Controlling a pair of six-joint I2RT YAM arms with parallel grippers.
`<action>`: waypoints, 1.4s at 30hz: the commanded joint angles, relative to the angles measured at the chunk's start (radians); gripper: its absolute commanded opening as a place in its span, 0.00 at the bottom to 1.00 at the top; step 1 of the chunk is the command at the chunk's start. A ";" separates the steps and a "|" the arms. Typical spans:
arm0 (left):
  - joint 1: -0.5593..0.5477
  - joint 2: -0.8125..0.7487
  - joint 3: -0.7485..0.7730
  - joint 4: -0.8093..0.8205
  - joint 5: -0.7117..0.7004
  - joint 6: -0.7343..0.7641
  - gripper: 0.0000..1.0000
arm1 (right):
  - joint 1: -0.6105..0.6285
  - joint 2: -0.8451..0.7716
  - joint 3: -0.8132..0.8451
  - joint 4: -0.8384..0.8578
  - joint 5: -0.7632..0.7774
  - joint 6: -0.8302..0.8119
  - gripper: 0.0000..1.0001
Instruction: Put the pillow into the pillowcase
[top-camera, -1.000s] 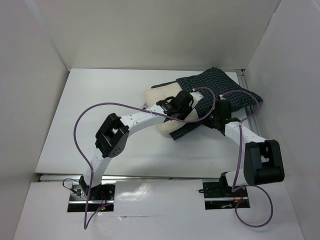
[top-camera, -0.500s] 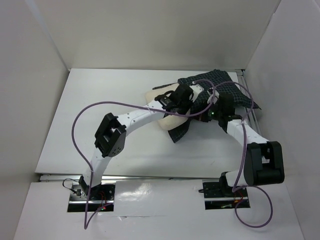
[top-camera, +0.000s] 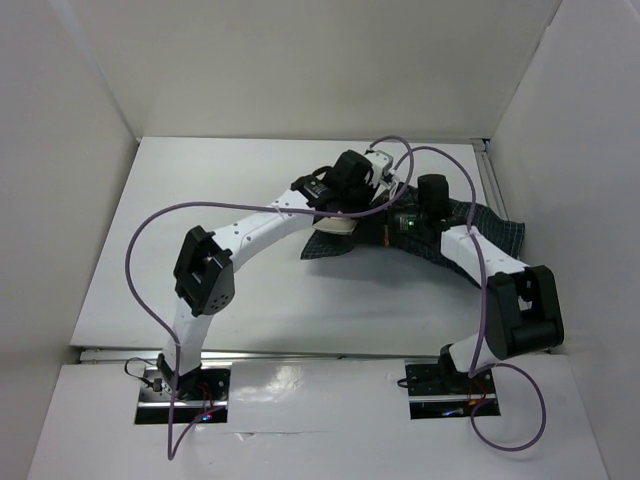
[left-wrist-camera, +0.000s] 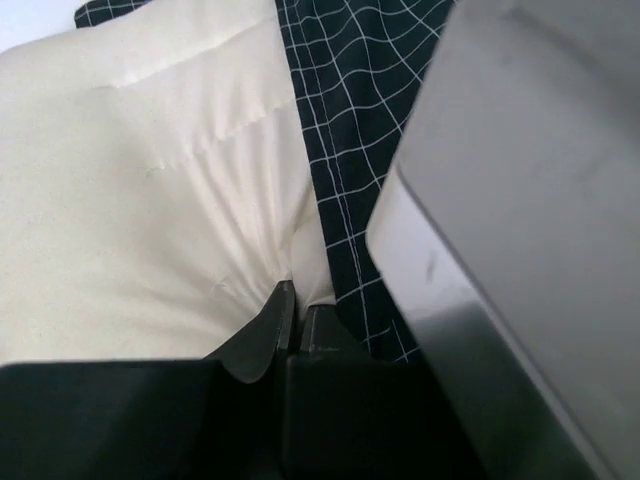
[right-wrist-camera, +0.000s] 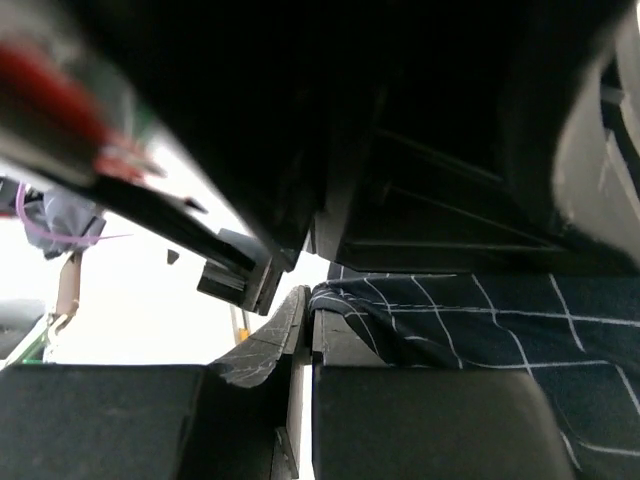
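**Top external: both hands closed on fabric at the far middle of the bench**

From above, the left arm (top-camera: 250, 225) arcs from its base across the white bench (top-camera: 200, 200) to the far middle. There it meets the right arm (top-camera: 480, 262) over a heap of cloth. Only a small cream patch of the pillow (top-camera: 335, 228) shows beneath the left wrist. The pillowcase (top-camera: 485, 222) spreads from under that patch to the right, sloping down from the hands under the right arm's forearm.

In the left wrist view, the left hand (left-wrist-camera: 297, 318) is closed, its tips pinching a pucker of the pillow's cream fabric; creases fan out from the pinch. The navy checked pillowcase lies against the pillow's right side, touching it. A grey part of the other arm fills the right of that view.

In the right wrist view, the right hand (right-wrist-camera: 307, 320) is closed too. A fold of the pillowcase's edge runs into its fingertips and drapes off to the right. Dark arm housing fills the top of that view.
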 joint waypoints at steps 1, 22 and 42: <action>-0.047 -0.024 -0.020 0.294 0.081 -0.061 0.00 | 0.186 -0.049 0.023 -0.004 -0.234 -0.162 0.00; 0.121 -0.353 -0.327 0.090 -0.052 -0.148 1.00 | 0.132 -0.301 0.126 -0.378 0.925 0.116 0.98; 0.269 0.301 0.330 0.149 0.199 0.003 1.00 | 0.086 0.592 0.856 -0.613 1.615 0.305 0.88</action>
